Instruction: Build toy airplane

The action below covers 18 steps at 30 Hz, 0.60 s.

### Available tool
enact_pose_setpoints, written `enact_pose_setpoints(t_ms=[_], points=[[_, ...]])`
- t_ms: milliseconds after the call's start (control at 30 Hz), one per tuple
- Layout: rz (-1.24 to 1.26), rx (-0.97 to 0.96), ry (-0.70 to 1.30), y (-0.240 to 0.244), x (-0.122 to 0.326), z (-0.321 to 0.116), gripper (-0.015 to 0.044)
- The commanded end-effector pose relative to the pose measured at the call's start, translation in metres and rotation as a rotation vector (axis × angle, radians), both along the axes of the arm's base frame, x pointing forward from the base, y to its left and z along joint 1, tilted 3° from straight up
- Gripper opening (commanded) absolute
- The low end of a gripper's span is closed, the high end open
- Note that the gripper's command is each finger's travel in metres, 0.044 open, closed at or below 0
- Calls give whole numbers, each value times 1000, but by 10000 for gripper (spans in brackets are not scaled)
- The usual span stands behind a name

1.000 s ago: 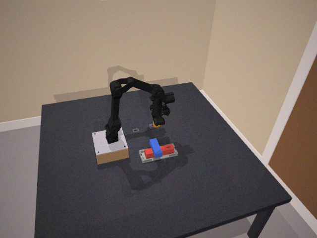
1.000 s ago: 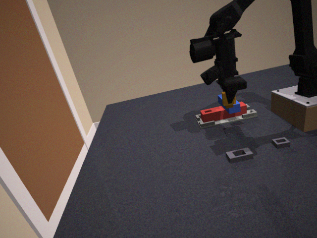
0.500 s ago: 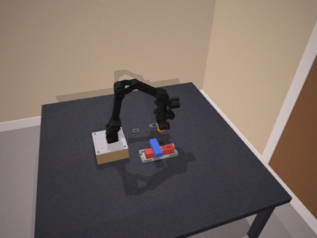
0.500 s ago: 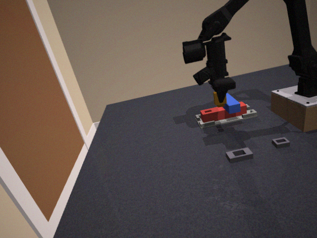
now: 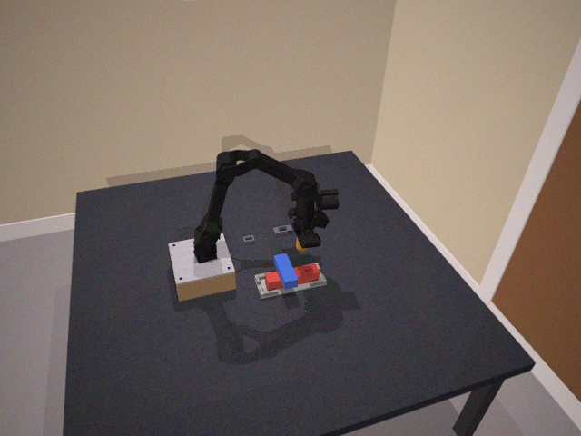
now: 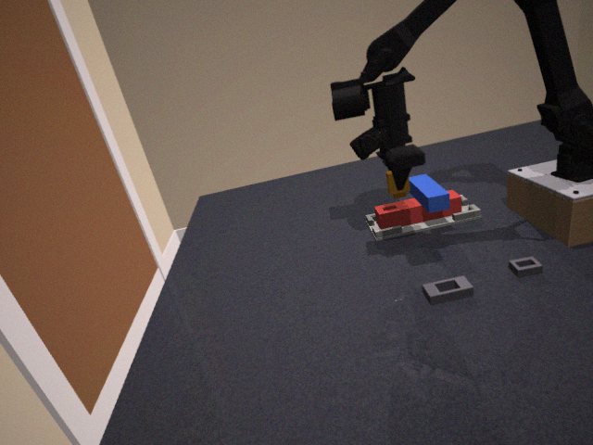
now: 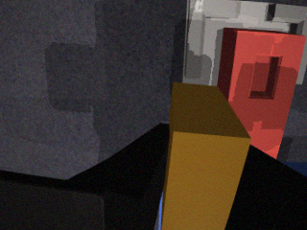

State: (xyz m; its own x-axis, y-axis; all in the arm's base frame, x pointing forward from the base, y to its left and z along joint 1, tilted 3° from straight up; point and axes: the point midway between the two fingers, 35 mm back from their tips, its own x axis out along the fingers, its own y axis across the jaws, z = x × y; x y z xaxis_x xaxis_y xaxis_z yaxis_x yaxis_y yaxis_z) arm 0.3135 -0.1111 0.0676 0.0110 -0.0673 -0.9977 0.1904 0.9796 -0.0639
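The red fuselage (image 5: 308, 273) (image 6: 407, 212) (image 7: 269, 115) lies in the pale grey cradle (image 5: 265, 294) (image 6: 376, 235) (image 7: 196, 67) and looks flat. The blue wing (image 5: 285, 271) (image 6: 429, 193) sits across the top of the fuselage; its tab is hidden. The tail socket (image 6: 390, 207) (image 7: 264, 78) is open and empty. My gripper (image 5: 302, 242) (image 6: 398, 184) is shut on the yellow tail fin (image 5: 300, 245) (image 6: 396, 185) (image 7: 203, 177). It holds the fin upright above the table, beside the cradle. In the wrist view the fin is left of the fuselage and covers part of it.
Two grey holders with rectangular openings stand on the table: a larger one (image 5: 282, 230) (image 6: 447, 289) and a smaller one (image 5: 248, 239) (image 6: 525, 266). The arm's base block (image 5: 206, 287) (image 6: 541, 203) stands near one end of the cradle. The raised wing is close to the gripper's side.
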Motion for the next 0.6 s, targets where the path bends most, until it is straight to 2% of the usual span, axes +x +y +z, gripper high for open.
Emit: enact_pose_setpoints(t_ms=[0,467,567], points=[[16,-1,-10,-15,4,0,0],[53,-1,-8,-55,3,-6,0],[53,-1,-7,-55,3,-6,65]])
